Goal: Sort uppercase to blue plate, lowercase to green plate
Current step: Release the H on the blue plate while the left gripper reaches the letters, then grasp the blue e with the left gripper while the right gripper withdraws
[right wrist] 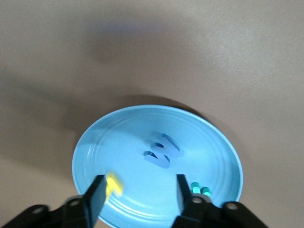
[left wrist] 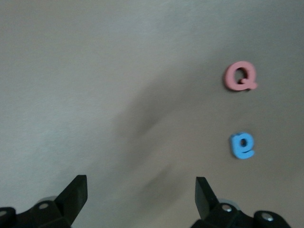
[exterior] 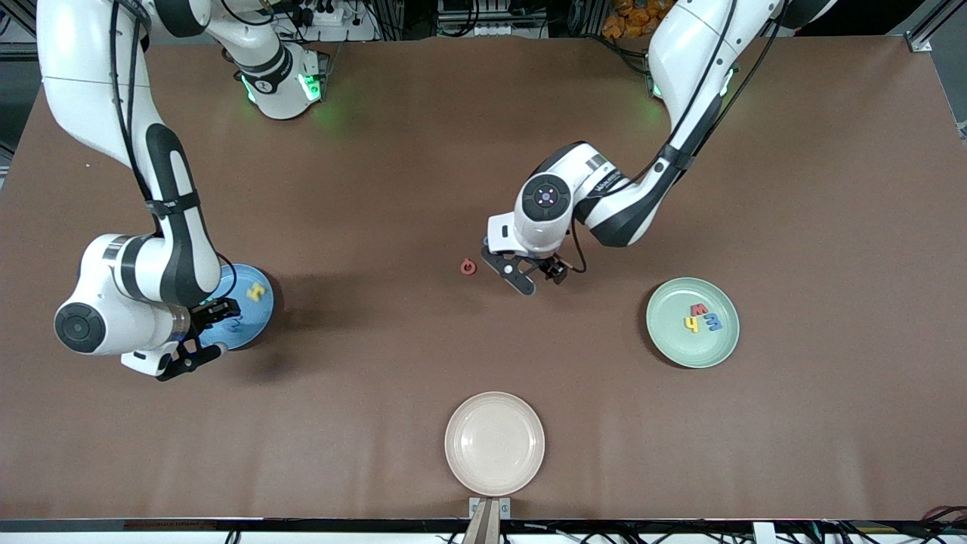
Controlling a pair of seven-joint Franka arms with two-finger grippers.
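My right gripper (exterior: 208, 332) (right wrist: 140, 194) hangs open over the blue plate (exterior: 243, 334) (right wrist: 118, 137), with nothing between its fingers. On that plate lie uppercase letters: a yellow H (exterior: 257, 291) (right wrist: 112, 184) blurred close to one finger, a blue W (right wrist: 163, 150) and a green letter (right wrist: 200, 190) partly hidden by the other finger. The green plate (exterior: 680, 349) holds lowercase letters: a yellow h (exterior: 691, 324), a red one (exterior: 700, 309) and a blue m (exterior: 713, 323). My left gripper (exterior: 538, 276) (left wrist: 140, 194) is open over bare table beside a red Q (exterior: 468, 266) (left wrist: 241, 77) and a blue e (left wrist: 242, 145).
A cream-white plate (exterior: 494, 442) sits near the table's front edge, in the middle. The brown table (exterior: 378, 189) stretches between the two arms. The blue e does not show in the front view, where the left hand covers that spot.
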